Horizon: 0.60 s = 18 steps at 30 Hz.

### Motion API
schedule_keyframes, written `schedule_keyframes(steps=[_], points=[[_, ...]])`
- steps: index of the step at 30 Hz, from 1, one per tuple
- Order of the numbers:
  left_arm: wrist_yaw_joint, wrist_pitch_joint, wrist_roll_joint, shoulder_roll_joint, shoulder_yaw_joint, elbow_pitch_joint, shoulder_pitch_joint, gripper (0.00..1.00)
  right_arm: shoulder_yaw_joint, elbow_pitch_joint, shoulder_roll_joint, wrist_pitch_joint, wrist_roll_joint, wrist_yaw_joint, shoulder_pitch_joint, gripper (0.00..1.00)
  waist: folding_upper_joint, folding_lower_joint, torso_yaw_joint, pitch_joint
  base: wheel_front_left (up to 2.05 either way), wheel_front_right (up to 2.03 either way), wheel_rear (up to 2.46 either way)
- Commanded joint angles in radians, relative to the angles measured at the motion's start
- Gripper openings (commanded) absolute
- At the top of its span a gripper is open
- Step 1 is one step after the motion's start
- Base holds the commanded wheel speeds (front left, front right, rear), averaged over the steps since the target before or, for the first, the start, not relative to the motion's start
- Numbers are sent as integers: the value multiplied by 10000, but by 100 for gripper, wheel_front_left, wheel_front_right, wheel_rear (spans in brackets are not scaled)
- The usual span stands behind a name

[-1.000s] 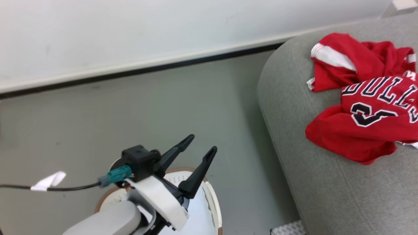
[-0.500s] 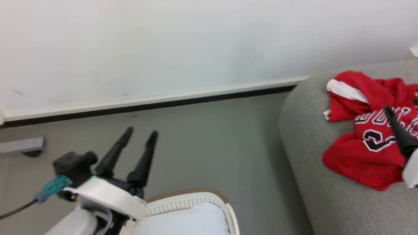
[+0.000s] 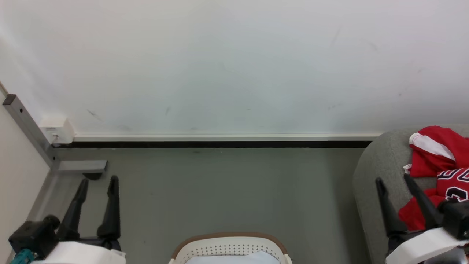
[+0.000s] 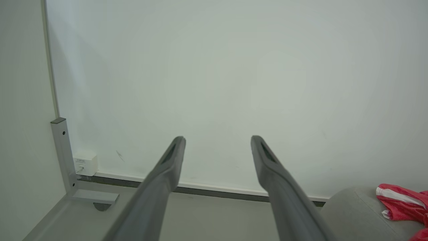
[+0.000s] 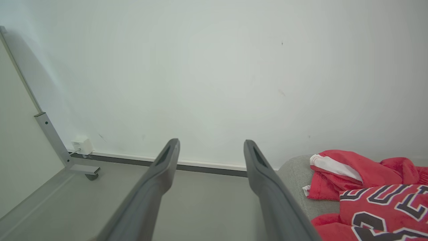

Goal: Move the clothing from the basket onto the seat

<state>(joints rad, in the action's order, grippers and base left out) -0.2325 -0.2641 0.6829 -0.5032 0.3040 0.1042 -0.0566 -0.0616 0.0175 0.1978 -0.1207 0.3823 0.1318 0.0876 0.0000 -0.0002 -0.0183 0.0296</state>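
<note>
head view catches the basket, right wrist the lettered clothing.

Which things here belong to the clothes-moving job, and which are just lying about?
Job: red sports clothing with white trim; white perforated plastic basket with brown rim; light-grey fabric seat.
Lying about: grey metal post; small white wall box.

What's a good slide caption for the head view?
Open left gripper and right gripper flank the white basket; red sports clothing lies on the grey seat.
</note>
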Motion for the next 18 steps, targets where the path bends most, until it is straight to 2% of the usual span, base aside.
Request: schedule_keyframes(steps=[1,3,6,8,10,18], points=[[137,0,-294,308,-244,-46,394,100,-133,-135,-255,506,-198,-23,-279,100,0,2,182,121,0,0,0],[339,0,-696,711,-769,-142,675,100,-351,-367,-453,1351,-784,-25,-437,100,0,2,224,135,0,0,0],[938,-1,-687,1461,-1263,-557,1183,100,-540,-778,-898,2405,-1208,-23,-671,100,0,2,256,176,0,0,0],[1364,-1,-825,1763,-1614,-969,1444,100,-619,-1096,-1110,2989,-1384,-23,-778,100,0,2,248,206,0,0,0],[1641,-1,-1190,2095,-1866,-1304,1537,100,-675,-1386,-1266,3303,-1454,-23,-854,100,0,2,246,225,0,0,0],[2171,-1,-2873,2871,-2481,-2022,1651,100,-373,-1810,-1454,3843,-1637,-23,-1130,100,0,2,275,260,0,0,0]])
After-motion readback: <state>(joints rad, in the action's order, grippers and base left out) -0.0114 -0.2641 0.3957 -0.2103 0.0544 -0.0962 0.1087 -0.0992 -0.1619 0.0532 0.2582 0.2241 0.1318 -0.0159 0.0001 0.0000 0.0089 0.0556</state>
